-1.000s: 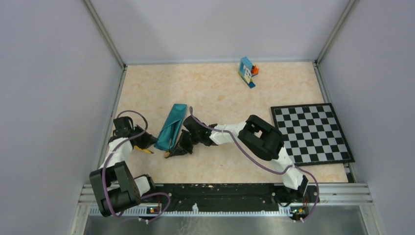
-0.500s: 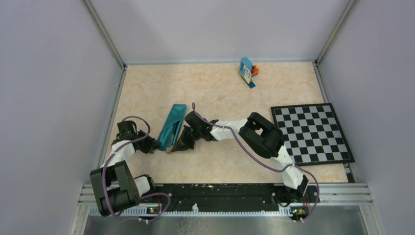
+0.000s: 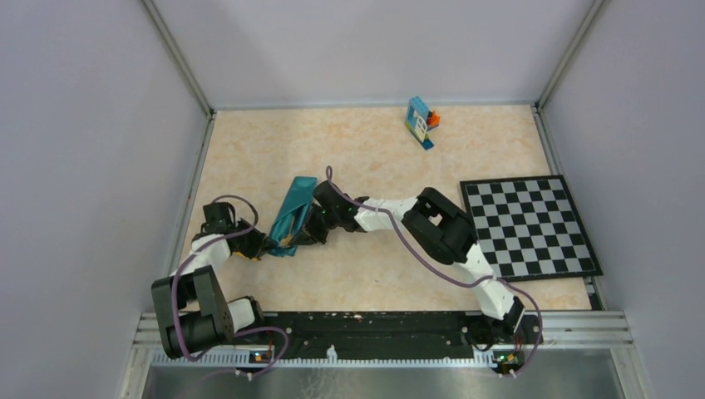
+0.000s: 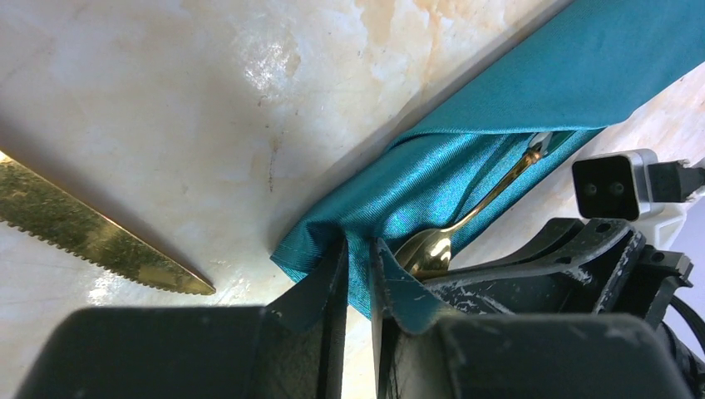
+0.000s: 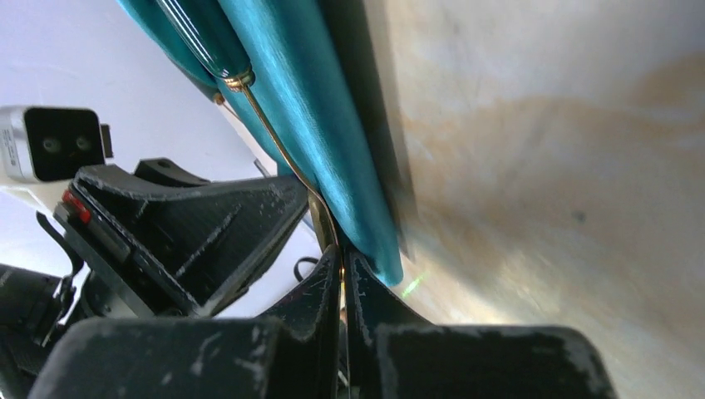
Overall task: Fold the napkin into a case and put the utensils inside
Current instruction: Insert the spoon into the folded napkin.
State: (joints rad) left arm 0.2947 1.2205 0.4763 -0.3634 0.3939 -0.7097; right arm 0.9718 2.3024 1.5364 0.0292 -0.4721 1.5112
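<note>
The teal napkin case (image 3: 293,214) lies as a narrow slanted strip on the table. My left gripper (image 3: 264,247) is shut on its near corner (image 4: 359,241), pinching the cloth. My right gripper (image 3: 301,238) is shut on the bowl end of a golden spoon (image 4: 428,249). The spoon's thin shaft (image 5: 278,141) and dark green handle (image 5: 208,37) run into the case's pocket slit (image 4: 532,141). A golden serrated knife (image 4: 91,237) lies on the table left of the case; it also shows in the top view (image 3: 247,257).
A black-and-white checkerboard mat (image 3: 530,226) lies at the right. Blue-orange toy blocks (image 3: 421,121) stand at the back. Grey walls enclose the table on three sides. The two grippers are close together at the case's near end.
My left gripper moved slightly right at the case's near corner and stayed shut. My right gripper moved toward the back, sliding the spoon further into the case.
</note>
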